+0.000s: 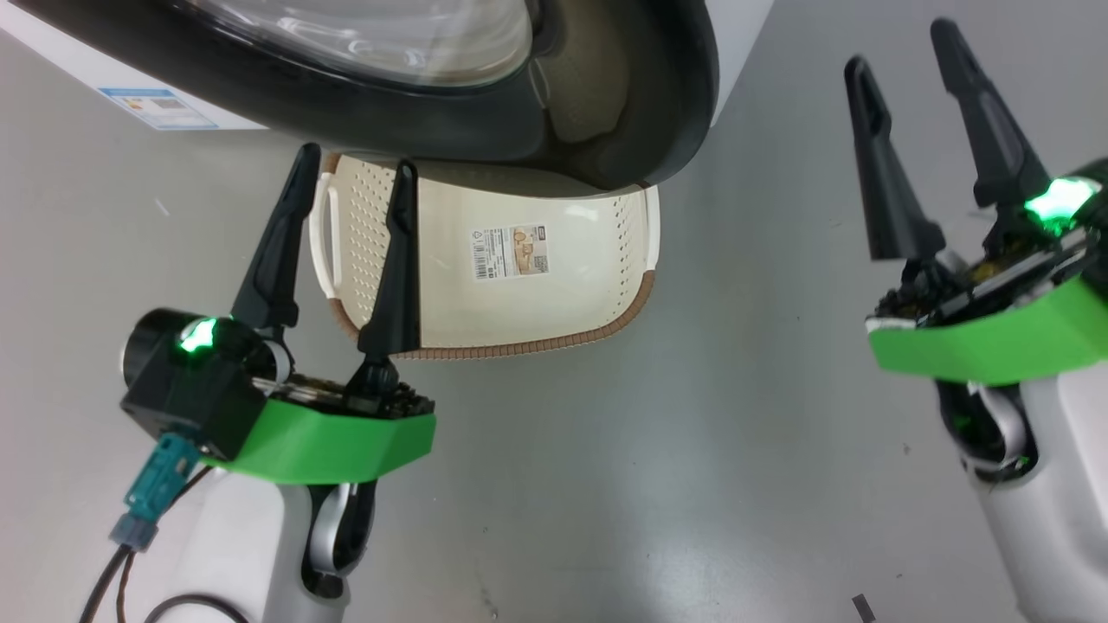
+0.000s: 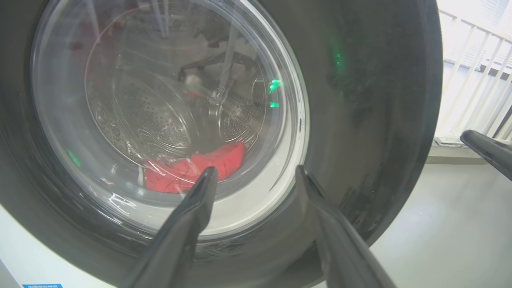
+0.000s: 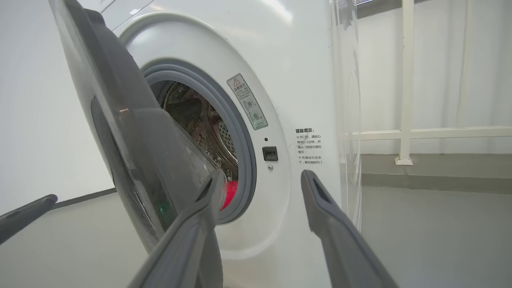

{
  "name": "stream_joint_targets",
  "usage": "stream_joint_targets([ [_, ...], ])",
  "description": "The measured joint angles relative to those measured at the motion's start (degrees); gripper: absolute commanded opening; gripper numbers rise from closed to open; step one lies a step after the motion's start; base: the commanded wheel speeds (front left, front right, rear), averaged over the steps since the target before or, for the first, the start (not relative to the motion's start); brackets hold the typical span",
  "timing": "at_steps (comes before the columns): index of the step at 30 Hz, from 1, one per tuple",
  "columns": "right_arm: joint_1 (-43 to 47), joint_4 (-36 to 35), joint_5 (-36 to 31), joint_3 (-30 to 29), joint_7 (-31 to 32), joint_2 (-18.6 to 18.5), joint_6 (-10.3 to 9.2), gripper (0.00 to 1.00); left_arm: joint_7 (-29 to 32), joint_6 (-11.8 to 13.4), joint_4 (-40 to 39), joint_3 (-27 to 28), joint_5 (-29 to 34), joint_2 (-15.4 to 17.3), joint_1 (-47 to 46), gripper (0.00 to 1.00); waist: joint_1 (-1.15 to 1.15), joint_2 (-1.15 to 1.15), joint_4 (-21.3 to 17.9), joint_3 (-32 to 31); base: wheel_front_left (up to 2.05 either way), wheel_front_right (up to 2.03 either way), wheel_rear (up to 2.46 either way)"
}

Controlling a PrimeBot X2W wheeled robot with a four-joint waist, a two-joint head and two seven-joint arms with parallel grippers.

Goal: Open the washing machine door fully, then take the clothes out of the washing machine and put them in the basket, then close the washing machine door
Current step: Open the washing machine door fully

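- The washing machine door [image 1: 658,104] stands ajar, not yet fully open. In the right wrist view a gap shows between its black rim and the washing machine [image 3: 280,60].
- The left gripper [image 1: 355,160] sits at eight o'clock in the head view. Its fingers are spread wide and hold nothing.
- The right gripper [image 1: 900,48] sits at two o'clock, equally wide and empty, apart from the door's free edge.
- The clothes [image 2: 192,170] lie at six o'clock in the drum [image 3: 200,120], red behind the glass.
- The basket [image 1: 519,349] rests on the floor at about eleven o'clock, partly beneath the door.
- We judge the step in hand to be swinging the door wide.
- To do it well, we slip one right finger behind the free edge at the gap.
- We then follow the hinge's arc instead of pulling straight out.
- We keep the left fingers off the glass and out of the door's path.
- We watch that the rim passes above the basket without nudging it.
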Motion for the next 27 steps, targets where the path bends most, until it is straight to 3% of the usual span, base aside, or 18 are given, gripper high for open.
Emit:
stream_joint_targets([
  [10,6.9,-3.0,-10.1,-0.8,-0.9,4.0,0.01,1.0,0.0,0.4,-1.4,0.9,0.7,0.0,0.2,1.0,0.0,0.0,-1.1,0.6,0.0,0.0,0.0],
  [27,8.8,-5.3,-14.0,-0.5,-0.9,6.2,0.01,1.0,0.0,0.4,-1.6,1.8,1.0,0.0,0.2,1.0,0.0,0.0,-1.4,0.8,0.0,0.0,0.0],
])
